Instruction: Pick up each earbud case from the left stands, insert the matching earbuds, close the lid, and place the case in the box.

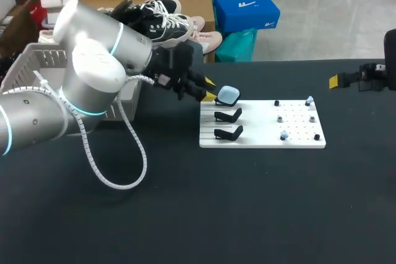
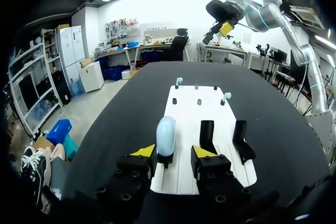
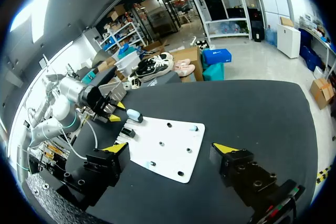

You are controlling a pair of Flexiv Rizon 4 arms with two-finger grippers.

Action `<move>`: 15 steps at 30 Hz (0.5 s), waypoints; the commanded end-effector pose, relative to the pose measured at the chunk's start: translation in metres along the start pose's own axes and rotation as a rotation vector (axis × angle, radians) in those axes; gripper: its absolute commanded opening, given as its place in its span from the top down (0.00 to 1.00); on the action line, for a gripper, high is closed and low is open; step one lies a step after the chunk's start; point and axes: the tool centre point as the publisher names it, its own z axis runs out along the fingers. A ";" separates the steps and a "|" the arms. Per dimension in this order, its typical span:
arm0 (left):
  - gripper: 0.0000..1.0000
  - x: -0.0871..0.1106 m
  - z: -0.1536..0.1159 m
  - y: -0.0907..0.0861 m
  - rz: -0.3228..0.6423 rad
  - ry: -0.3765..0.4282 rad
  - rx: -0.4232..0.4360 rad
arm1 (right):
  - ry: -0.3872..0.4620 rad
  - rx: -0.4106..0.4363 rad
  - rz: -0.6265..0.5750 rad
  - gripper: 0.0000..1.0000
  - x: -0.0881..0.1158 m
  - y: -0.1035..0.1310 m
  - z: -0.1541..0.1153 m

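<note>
A broad black table (image 1: 247,214) lies under bright overhead light.

A robotics lab, I'd say; my grey jointed arm (image 1: 93,72) at left; white drilled fixture plate (image 1: 260,141) on black worktable (image 1: 247,208).

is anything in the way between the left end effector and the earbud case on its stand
Nothing visible stands in the way. The left end effector is open, and the light blue earbud case sits right at the gap between its yellow tips, with no other object between them.
</note>
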 end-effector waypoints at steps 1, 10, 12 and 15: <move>0.56 0.000 0.008 0.007 0.007 0.000 0.007 | 0.001 -0.005 -0.001 0.00 0.000 -0.001 0.000; 0.51 0.002 0.014 0.012 0.008 0.004 0.006 | 0.001 -0.005 -0.001 0.00 0.000 -0.001 0.000; 0.51 0.003 0.014 0.012 0.005 0.004 0.008 | 0.001 -0.005 -0.001 0.00 0.000 -0.001 0.000; 0.51 0.003 0.015 0.013 0.001 0.003 0.011 | 0.001 -0.005 -0.001 0.00 0.000 -0.001 0.000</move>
